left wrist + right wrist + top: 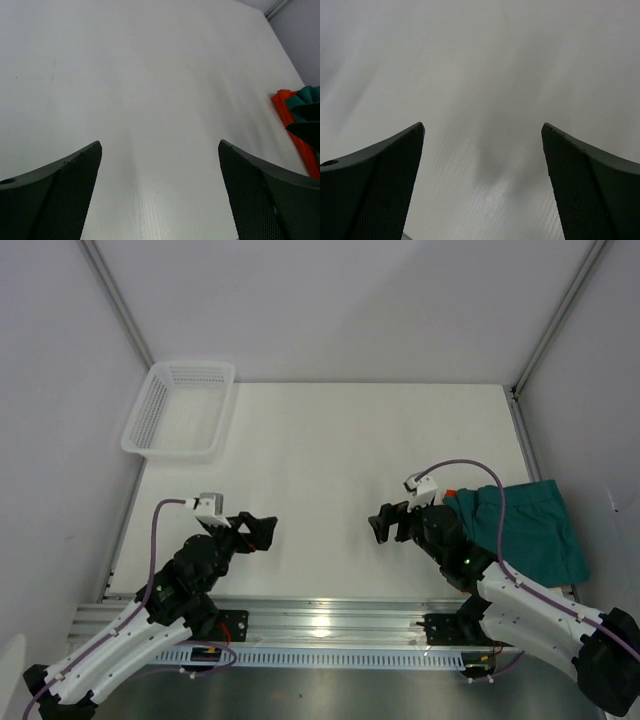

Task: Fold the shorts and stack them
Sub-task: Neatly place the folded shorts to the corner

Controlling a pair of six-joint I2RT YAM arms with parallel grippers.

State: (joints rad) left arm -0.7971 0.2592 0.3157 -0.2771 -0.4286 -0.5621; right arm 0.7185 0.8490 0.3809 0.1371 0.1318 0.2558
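table: white, both arms at its near edge
teal shorts: flat by the table's right edge, on top of the orange pair, right arm crosses over their near-left part
basket: white mesh, far left corner, well apart from the shorts
orange shorts: under the teal pair, only a strip shows at the left side
left gripper: jaws wide apart, holds nothing, over bare table
right gripper: jaws wide apart, holds nothing, just left of the shorts
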